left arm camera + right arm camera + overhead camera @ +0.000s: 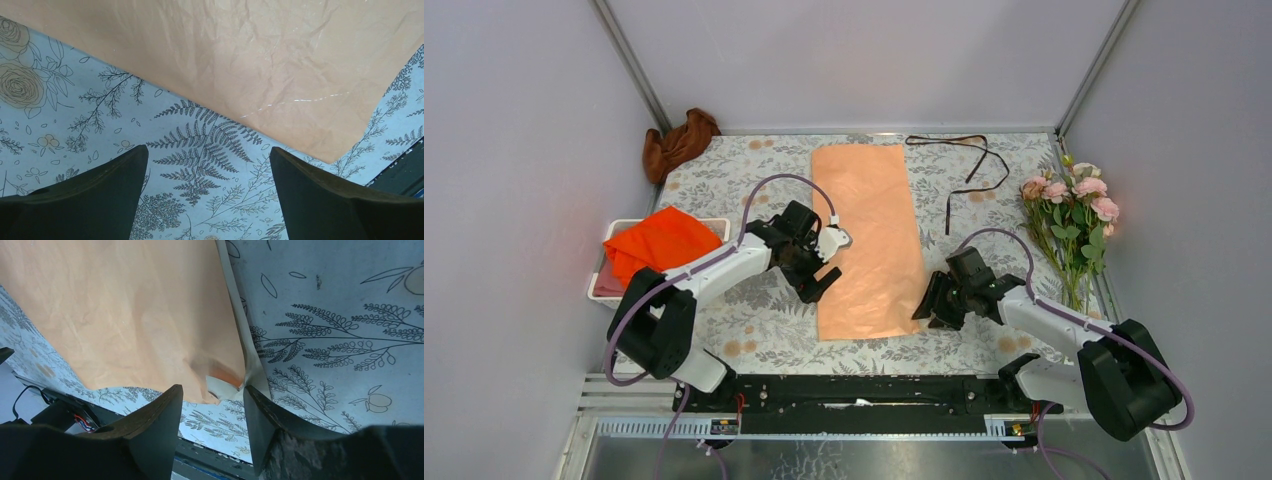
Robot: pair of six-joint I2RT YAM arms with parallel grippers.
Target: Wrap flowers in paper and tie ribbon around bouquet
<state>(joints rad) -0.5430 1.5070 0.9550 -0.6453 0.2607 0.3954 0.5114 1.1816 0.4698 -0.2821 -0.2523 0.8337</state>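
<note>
The peach-orange paper (869,240) lies flat and lengthwise in the middle of the table. The flowers (1069,215) lie at the right edge, pink blooms pointing away from me. The dark ribbon (969,165) lies loose at the back, right of the paper. My left gripper (829,260) hovers wide open by the paper's left edge; in its wrist view, the left gripper (209,148) frames only tablecloth, with the paper (240,60) just ahead. My right gripper (927,305) is at the paper's near right corner. In its wrist view, the right gripper (212,389) stands open, the curled paper corner (225,382) at its fingertips.
A bright orange cloth (659,245) fills a white basket (596,285) at the left. A brown cloth (679,140) is bunched in the back left corner. Grey walls close in three sides. A black rail (854,400) runs along the near edge.
</note>
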